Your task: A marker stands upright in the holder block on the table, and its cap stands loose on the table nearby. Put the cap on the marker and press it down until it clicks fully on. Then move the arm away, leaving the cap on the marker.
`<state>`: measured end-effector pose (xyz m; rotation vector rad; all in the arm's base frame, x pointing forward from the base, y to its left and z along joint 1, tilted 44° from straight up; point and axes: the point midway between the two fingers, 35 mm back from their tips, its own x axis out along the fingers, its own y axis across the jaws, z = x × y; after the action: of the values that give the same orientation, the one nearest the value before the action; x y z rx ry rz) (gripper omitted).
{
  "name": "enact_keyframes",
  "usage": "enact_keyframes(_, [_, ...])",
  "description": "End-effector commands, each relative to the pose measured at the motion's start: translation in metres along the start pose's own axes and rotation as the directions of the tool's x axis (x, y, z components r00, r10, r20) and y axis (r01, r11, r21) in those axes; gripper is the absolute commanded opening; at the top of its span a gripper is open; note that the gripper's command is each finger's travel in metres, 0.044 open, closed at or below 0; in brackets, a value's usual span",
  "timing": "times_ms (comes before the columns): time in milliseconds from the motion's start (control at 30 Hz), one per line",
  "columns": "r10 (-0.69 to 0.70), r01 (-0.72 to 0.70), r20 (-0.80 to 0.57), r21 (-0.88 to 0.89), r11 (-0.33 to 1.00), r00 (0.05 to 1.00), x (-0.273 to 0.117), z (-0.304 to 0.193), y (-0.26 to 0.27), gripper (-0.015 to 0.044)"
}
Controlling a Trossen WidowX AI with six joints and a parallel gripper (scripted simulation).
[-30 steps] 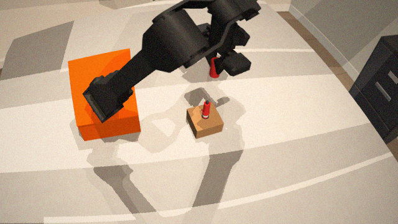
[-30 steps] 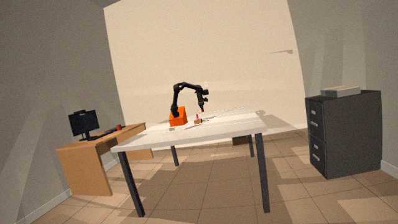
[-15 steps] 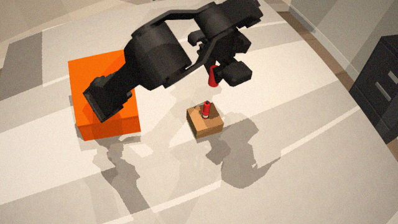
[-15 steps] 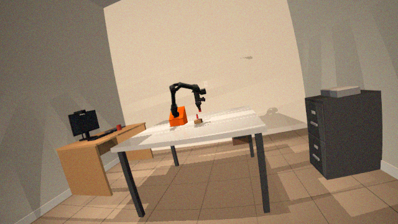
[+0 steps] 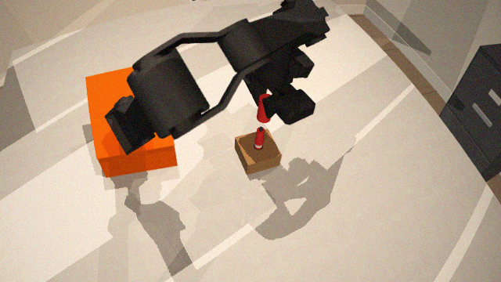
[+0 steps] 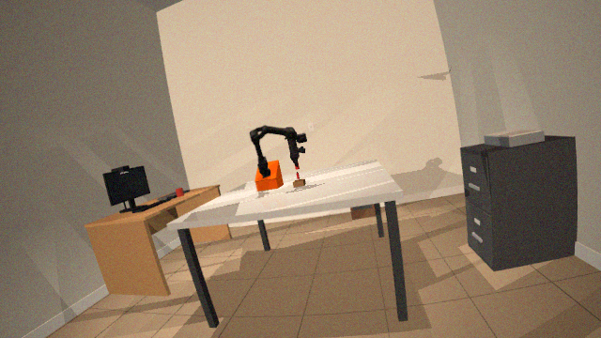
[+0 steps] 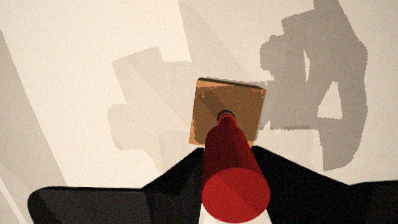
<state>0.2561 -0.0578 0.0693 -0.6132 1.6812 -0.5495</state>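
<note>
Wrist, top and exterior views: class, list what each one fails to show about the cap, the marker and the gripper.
- Wrist: the cap covers the marker except its tip; the frame edge cuts off the rear of the fingers.
- Top: the gripper body hides where the fingers meet the cap; the height gap between cap and marker cannot be read.
- Exterior: cap, marker and holder are too small to judge alignment.

Office: filing cabinet (image 6: 521,197), wooden desk (image 6: 141,235) with monitor (image 6: 126,185)

You won't find any readable text, label, brand, number or sign in these views, whether from the top, the exterior or the wrist camera.
</note>
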Motion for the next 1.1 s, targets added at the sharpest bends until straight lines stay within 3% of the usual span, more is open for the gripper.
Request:
enact_keyframes(0, [-0.005, 0.005, -0.001, -0.005, 1.000, 1.000, -0.001, -0.007, -0.005, 0.0000])
enact_keyframes(1067, [-0.005, 0.005, 0.000, -0.005, 1.000, 1.000, 0.040, -0.006, -0.006, 0.0000])
